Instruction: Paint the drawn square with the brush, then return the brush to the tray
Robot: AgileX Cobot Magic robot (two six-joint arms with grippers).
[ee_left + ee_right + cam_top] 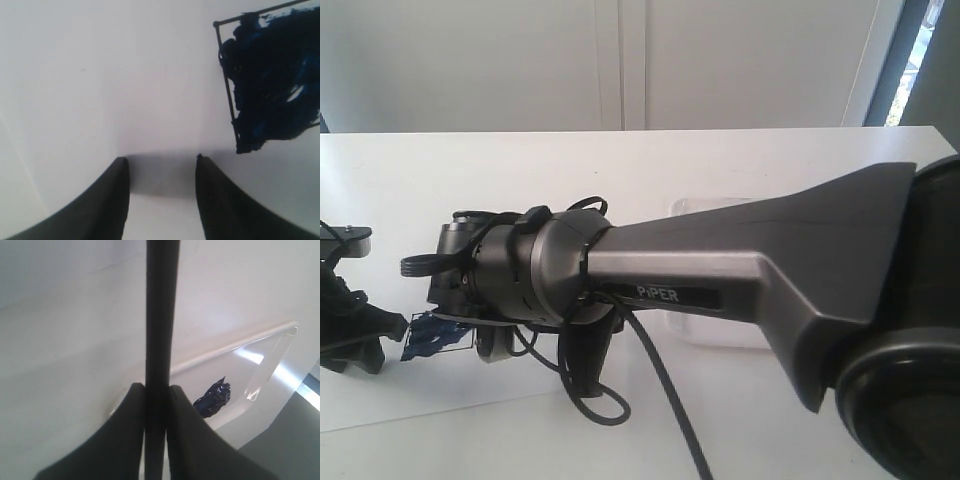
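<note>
The drawn square [272, 80] has a thin black outline and is mostly filled with dark blue-black paint; it also shows in the exterior view as the dark painted square [440, 335]. My left gripper [161, 160] is open and empty over white paper beside the square. My right gripper [157, 390] is shut on the black handle of the brush [161, 315]; its bristles are out of view. The translucent tray [235, 347] lies beyond it, holding a dark paint blob [212, 398]. In the exterior view the right arm [720, 270] covers most of the tray [715, 205].
The right arm reaches across the middle to the left, its gripper [495, 345] close to the tray. A black cable [660, 390] loops below its wrist. The left gripper [350, 335] sits at the far left edge. A white wall stands behind the white table [620, 160].
</note>
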